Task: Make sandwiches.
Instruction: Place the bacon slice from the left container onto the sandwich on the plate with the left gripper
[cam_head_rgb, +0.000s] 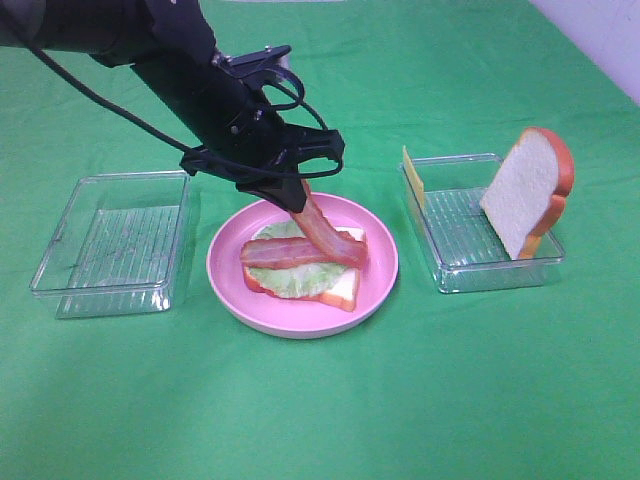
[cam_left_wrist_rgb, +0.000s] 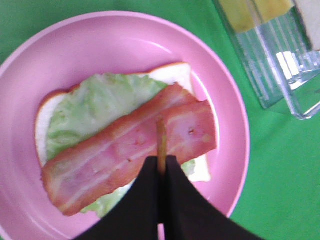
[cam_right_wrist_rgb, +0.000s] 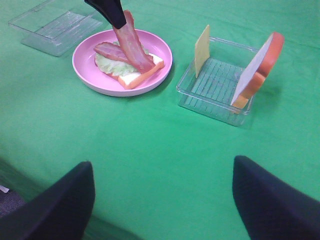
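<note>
We see a green tabletop (cam_head_rgb: 320, 410) that fills almost the whole view. In the middle sits a round pink plate (cam_head_rgb: 300, 320) with a low rim that turns up. To the left of the plate lies the left clear tray (cam_head_rgb: 115, 245), with thin lines along its floor. To the right lies the right clear tray (cam_head_rgb: 455, 225), which looks just the same. Both trays lie flat, just beside the plate, and neither one touches it. At the far right corner we see a pale patch (cam_head_rgb: 605, 40) past the green. We cannot tell what it is.
</note>
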